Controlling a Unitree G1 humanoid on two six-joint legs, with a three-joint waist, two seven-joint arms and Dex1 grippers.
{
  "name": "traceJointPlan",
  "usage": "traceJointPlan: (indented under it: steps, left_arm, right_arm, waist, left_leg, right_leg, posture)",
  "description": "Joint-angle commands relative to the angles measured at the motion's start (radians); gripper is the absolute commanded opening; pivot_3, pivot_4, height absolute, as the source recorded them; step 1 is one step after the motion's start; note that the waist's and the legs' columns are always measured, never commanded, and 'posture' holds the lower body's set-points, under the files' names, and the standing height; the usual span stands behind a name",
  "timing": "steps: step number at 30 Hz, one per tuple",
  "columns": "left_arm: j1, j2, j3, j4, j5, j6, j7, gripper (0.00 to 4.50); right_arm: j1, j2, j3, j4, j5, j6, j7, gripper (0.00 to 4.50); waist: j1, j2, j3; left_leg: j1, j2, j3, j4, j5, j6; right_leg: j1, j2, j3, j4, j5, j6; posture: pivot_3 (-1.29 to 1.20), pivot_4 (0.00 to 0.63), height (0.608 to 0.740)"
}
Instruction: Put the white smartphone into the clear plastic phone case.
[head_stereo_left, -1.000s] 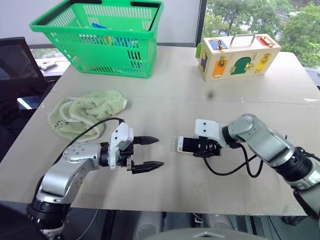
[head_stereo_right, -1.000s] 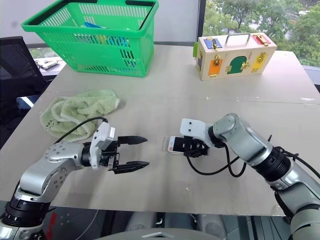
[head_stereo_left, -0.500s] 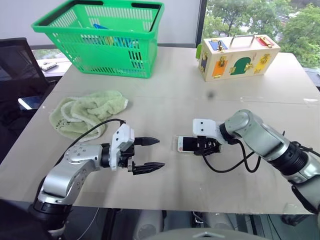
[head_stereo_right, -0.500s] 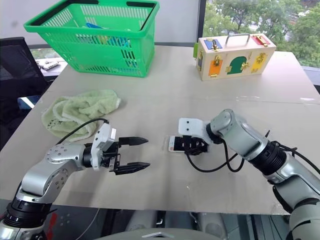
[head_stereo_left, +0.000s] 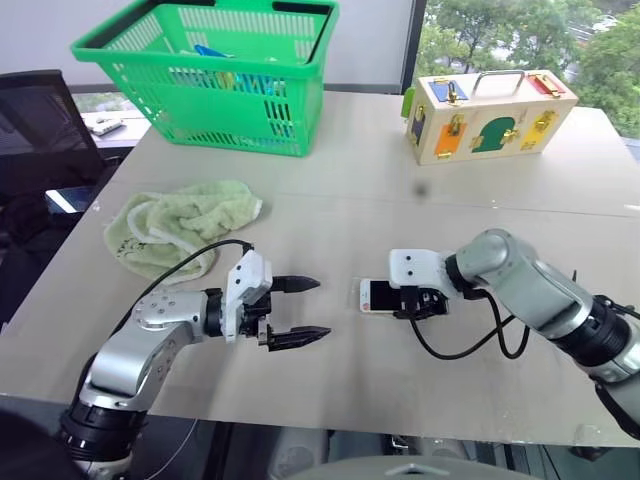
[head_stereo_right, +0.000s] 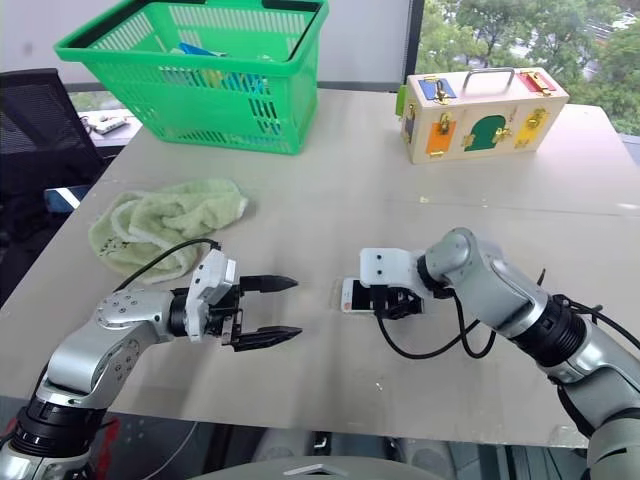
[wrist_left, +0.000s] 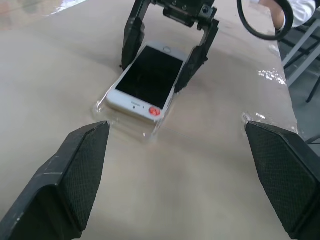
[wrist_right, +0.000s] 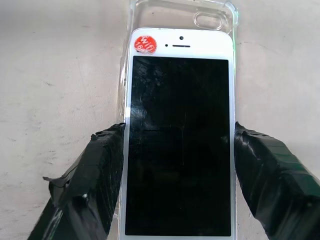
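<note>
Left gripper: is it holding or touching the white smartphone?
No. The left gripper hangs open over bare table, apart from the white smartphone, which lies between the right gripper's fingers.

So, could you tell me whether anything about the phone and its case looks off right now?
Yes: the white smartphone lies on the clear plastic phone case but is not lined up with it. The case's end with the camera cutout sticks out past the phone's top edge. The right gripper has a finger on each long side of the phone.
</note>
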Motion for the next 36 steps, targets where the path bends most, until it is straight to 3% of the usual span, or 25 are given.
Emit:
traceJointPlan:
  steps: [1,5,13,15,18,26,27,29,36]
  left_arm:
    - [-0.019,-0.006,-0.017,0.008,0.015,-0.034,-0.009,4.5]
    - [-0.042,-0.014,-0.034,0.037,0.031,-0.05,-0.02,4.5]
    - [-0.074,-0.02,-0.054,0.081,0.05,-0.078,-0.036,4.5]
    - [-0.075,-0.022,-0.056,0.084,0.053,-0.081,-0.036,4.5]
    - [-0.071,-0.02,-0.052,0.089,0.058,-0.089,-0.042,4.5]
    - [-0.092,-0.016,-0.04,0.137,0.059,-0.11,-0.066,4.5]
    - [-0.095,-0.014,-0.039,0.143,0.056,-0.11,-0.073,3.94]
    - [-0.098,-0.009,-0.036,0.156,0.053,-0.11,-0.086,3.25]
    - [-0.118,-0.004,-0.042,0.2,0.074,-0.126,-0.107,0.0]
  right_arm:
    - [0.075,0.036,0.044,0.028,0.02,0.129,-0.028,2.89]
    - [0.06,0.134,0.054,0.065,0.012,0.171,-0.08,2.89]
    - [0.044,0.151,0.048,0.1,-0.005,0.139,-0.094,2.89]
    - [0.047,0.146,0.028,0.093,0.006,0.112,-0.085,3.95]
    - [0.049,0.129,-0.023,0.067,0.008,0.08,-0.097,4.45]
    - [0.035,0.078,-0.227,-0.109,0.149,0.19,-0.088,4.45]
    - [0.043,0.077,-0.259,-0.134,0.171,0.213,-0.098,4.22]
    - [0.07,0.072,-0.317,-0.187,0.215,0.259,-0.115,3.69]
    - [0.226,0.02,-0.46,-0.36,0.309,0.361,-0.197,0.3]
  waist:
    - [0.0,-0.002,-0.002]
    - [-0.02,-0.008,-0.005]
    - [-0.036,-0.003,-0.006]
    - [-0.036,-0.003,-0.006]
    - [-0.034,0.002,-0.003]
    - [-0.025,0.009,0.006]
    - [-0.025,0.009,0.006]
    - [-0.023,0.009,0.006]
    - [-0.015,0.009,0.007]
  left_leg:
    - [-0.001,0.0,0.0,0.0,0.0,0.0]
    - [0.0,0.002,0.0,-0.002,0.0,0.0]
    - [0.003,0.013,-0.004,-0.004,0.0,0.0]
    - [0.003,0.015,-0.004,-0.004,0.0,0.0]
    - [0.002,0.016,-0.002,-0.004,0.0,0.0]
    - [-0.007,0.014,0.001,-0.003,0.0,0.0]
    - [-0.011,0.014,0.001,-0.002,0.0,0.0]
    - [-0.018,0.014,0.0,0.0,0.0,0.0]
    - [-0.018,0.01,0.0,-0.001,0.0,0.0]
  right_leg:
    - [0.0,0.0,-0.001,-0.002,0.0,0.0]
    - [0.0,0.002,0.0,-0.002,0.0,0.0]
    - [-0.001,0.013,-0.002,0.0,0.003,-0.006]
    - [-0.001,0.016,-0.003,-0.001,0.004,-0.007]
    - [-0.002,0.018,-0.003,0.0,0.004,-0.008]
    - [-0.009,0.02,-0.001,-0.002,0.006,-0.004]
    - [-0.012,0.02,-0.001,-0.001,0.007,-0.004]
    - [-0.018,0.021,-0.002,-0.001,0.008,-0.006]
    - [-0.019,0.021,-0.001,-0.001,0.008,-0.006]
  posture:
    - [0.0,0.15,0.74]
    - [0.0,0.15,0.74]
    - [0.0,0.15,0.74]
    - [0.0,0.15,0.74]
    - [0.0,0.15,0.74]
    - [0.0,0.15,0.74]
    - [0.0,0.15,0.74]
    - [0.0,0.15,0.74]
    - [0.0,0.15,0.74]
